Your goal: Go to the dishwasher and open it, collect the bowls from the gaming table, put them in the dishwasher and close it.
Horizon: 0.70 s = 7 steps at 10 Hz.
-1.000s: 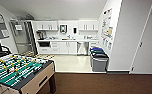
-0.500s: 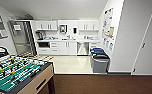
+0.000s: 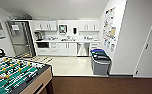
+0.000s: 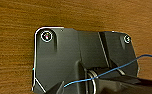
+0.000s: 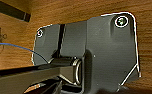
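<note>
The dishwasher [image 3: 82, 49] stands shut under the far kitchen counter [image 3: 67, 40], well ahead and slightly right of centre; both wrist cameras face wooden floor [image 4: 17, 20]; whether either end effector is apart or together, I cannot tell; neither arm looks nearer.

Dishwasher [image 3: 82, 49]: stainless-steel front, built in under the white countertop [image 3: 67, 40] on the far kitchenette wall, white cabinet doors [image 3: 67, 49] on one side, white drawers [image 3: 94, 46] on the other. Door shut, upright, flush with the cabinet fronts. Handle too blurred to resolve.
</note>
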### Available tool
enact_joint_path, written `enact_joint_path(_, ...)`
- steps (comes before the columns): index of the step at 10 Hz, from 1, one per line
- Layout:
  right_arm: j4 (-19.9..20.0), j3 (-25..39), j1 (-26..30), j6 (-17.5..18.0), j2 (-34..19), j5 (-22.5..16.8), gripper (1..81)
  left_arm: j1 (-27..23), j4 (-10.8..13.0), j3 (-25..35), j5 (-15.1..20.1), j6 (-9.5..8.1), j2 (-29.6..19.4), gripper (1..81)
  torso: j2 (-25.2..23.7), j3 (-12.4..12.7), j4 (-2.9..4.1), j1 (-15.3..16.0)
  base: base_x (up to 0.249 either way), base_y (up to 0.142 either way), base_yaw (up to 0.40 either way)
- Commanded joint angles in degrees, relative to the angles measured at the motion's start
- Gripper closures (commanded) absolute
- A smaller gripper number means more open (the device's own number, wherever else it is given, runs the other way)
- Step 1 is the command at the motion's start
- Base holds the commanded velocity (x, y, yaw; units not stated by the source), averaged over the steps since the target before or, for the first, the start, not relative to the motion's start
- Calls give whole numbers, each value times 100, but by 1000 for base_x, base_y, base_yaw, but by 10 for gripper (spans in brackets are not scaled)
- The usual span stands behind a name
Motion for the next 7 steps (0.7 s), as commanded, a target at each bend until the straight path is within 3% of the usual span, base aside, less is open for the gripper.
enact_joint_path(1, -51, 79, 265, -22, -102, -302, 10, -289, 75, 29, 293, 26, -69, 10, 0, 0, 0, 0, 195, 0, 0)
enact_joint_path(7, -33, -53, 230, -22, 3, -294, 10, -289, 75, -225, 293, 35, 11, 10, 0, 0, 0, 0, 195, 0, 0)
